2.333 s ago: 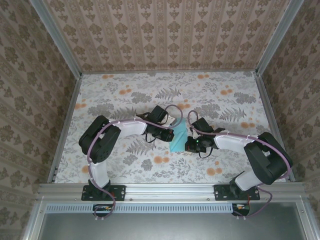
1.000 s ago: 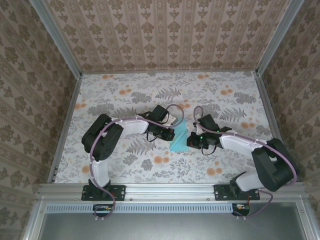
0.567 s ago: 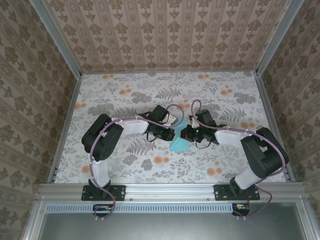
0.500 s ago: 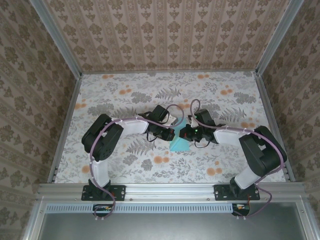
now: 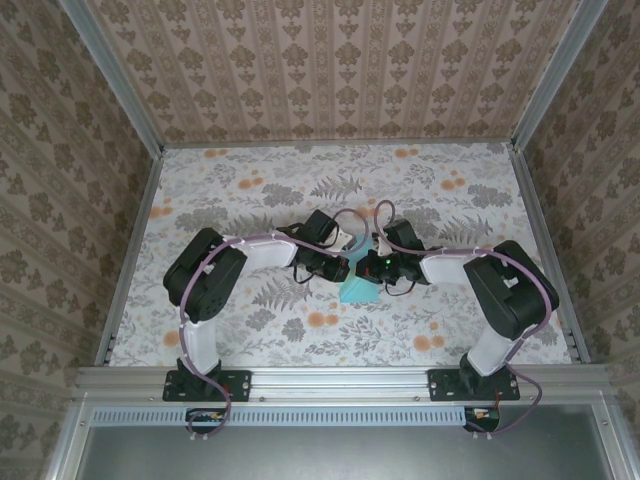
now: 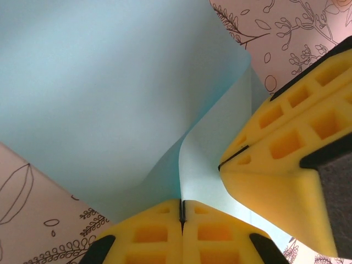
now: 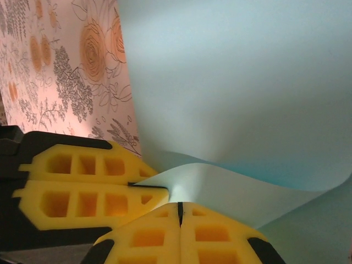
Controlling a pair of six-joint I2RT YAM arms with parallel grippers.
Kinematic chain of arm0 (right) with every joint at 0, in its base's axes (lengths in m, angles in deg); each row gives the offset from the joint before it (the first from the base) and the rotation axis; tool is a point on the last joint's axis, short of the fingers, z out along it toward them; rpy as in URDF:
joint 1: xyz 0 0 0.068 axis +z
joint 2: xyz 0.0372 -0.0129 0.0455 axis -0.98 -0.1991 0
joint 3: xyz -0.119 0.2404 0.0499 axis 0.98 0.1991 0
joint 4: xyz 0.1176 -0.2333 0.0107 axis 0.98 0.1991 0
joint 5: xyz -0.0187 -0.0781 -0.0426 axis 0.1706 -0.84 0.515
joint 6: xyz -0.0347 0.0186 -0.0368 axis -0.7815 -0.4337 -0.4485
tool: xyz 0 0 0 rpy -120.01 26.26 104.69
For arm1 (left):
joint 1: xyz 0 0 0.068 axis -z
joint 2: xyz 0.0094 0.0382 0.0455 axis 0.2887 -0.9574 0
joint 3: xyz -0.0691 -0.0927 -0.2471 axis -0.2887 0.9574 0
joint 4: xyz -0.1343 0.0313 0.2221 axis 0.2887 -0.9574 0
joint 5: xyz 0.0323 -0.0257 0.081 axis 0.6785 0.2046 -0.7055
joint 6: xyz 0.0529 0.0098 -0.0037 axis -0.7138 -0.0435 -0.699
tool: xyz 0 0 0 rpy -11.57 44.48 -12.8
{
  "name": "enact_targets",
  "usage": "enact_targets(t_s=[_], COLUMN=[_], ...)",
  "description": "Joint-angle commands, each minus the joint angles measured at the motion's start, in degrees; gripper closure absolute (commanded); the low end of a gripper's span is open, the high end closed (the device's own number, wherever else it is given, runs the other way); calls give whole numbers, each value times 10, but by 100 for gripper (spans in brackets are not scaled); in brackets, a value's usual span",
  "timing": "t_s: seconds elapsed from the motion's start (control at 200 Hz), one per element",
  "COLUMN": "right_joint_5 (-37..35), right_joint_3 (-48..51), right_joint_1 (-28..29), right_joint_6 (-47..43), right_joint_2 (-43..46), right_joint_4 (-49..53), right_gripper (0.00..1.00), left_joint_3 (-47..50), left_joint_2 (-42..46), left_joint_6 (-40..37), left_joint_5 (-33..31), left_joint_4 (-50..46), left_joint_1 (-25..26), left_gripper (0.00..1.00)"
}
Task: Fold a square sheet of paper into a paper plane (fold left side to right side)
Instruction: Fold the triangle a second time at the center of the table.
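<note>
While curled, turquoise paper (image 6: 110,82) (layered)

smooth matt paper (image 6: 99,82) — plastic left gripper (image 6: 181,208)

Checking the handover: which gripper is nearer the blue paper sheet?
Neither: a tie. The left gripper is shut on the lifted part of the paper sheet from its left, the right gripper from its right, the two nearly touching.

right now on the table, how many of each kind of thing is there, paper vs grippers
square sheet of paper: 1, light turquoise
grippers: 2, left gripper and right gripper, both shut on the paper
total: 3
</note>
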Motion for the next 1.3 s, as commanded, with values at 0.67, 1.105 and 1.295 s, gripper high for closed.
enact_targets(t_s=[0.67,1.105,1.295], right_joint_5=[-48,-51,-49], right_joint_3=[-9,3,2], right_joint_1=[5,5,5], right_joint_6=[-42,-39,-39], right_joint_2=[-25,-28,-29], right_joint_4=[91,91,89], right_gripper=[99,99,99], left_joint_3=[-14,-26,16], left_joint_2=[-12,79,119], left_joint_6=[-16,-4,36], left_joint_5=[-21,-30,54], left_joint_4=[-38,-81,-49], left_joint_1=[6,-7,-9], left_gripper=[98,82,84])
